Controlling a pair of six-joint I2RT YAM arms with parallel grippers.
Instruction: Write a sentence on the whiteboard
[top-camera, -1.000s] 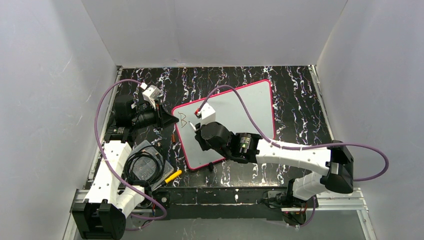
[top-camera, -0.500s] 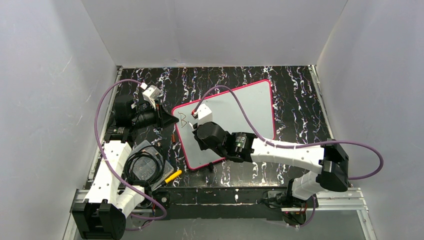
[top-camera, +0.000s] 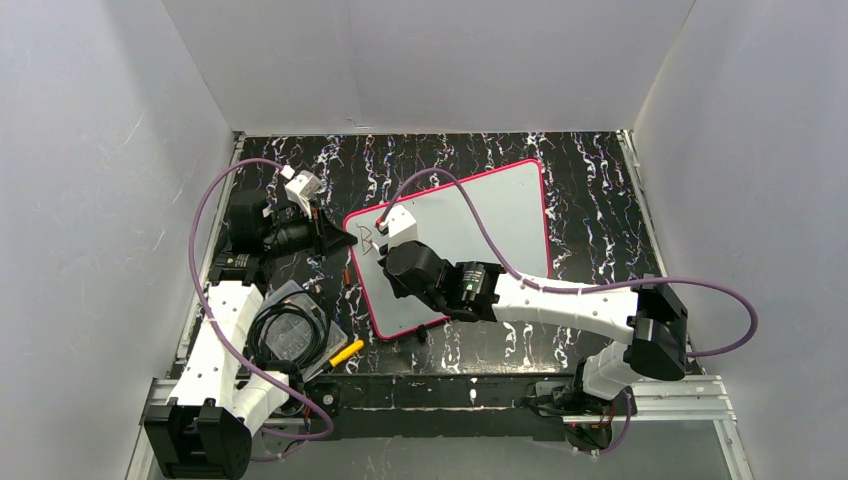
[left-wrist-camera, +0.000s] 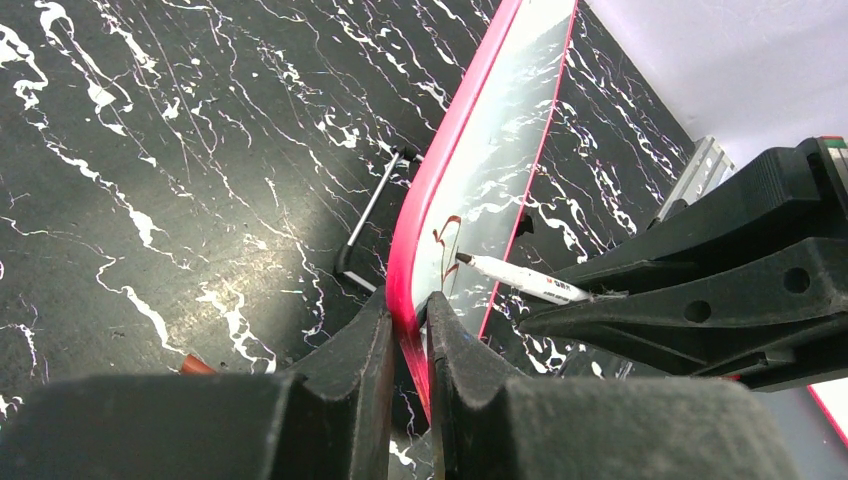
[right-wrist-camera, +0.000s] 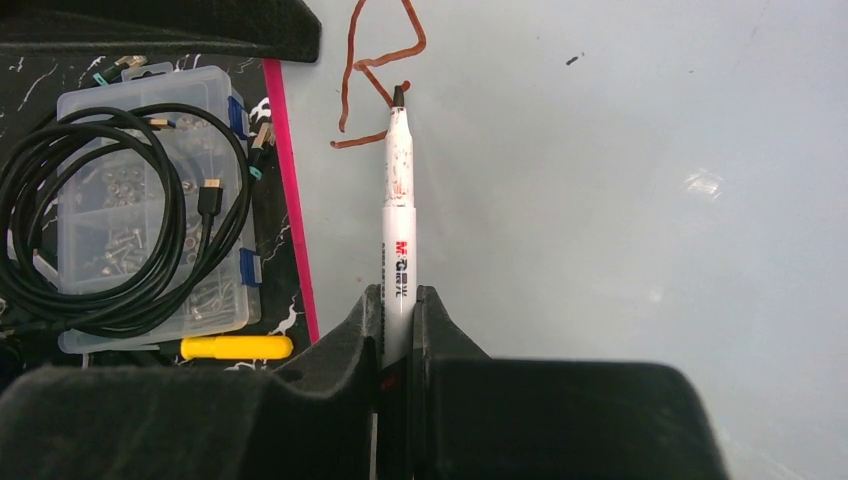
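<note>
The whiteboard (top-camera: 480, 215) lies tilted on the black marbled table, white face up, with a pink-red frame (left-wrist-camera: 437, 190). My left gripper (top-camera: 338, 240) is shut on its left edge (left-wrist-camera: 408, 320). My right gripper (top-camera: 385, 255) is shut on a white marker (right-wrist-camera: 400, 200), fingers (right-wrist-camera: 368, 320) closed round its barrel. The marker tip touches the board just right of a reddish-brown "B" (right-wrist-camera: 375, 70), the only lettering of the sentence in view. The "B" (left-wrist-camera: 445, 235) and the marker (left-wrist-camera: 520, 280) also show in the left wrist view.
A clear plastic parts box with a coiled black cable (top-camera: 290, 330) sits left of the board (right-wrist-camera: 130, 200). A yellow piece (top-camera: 347, 352) lies near it (right-wrist-camera: 235, 347). A metal stand leg shows beside the board's edge. Grey walls enclose the table.
My right arm has shifted a little left and away from the bases with the marker, bringing the tip close beside the "B". The left gripper and the board have not moved.
</note>
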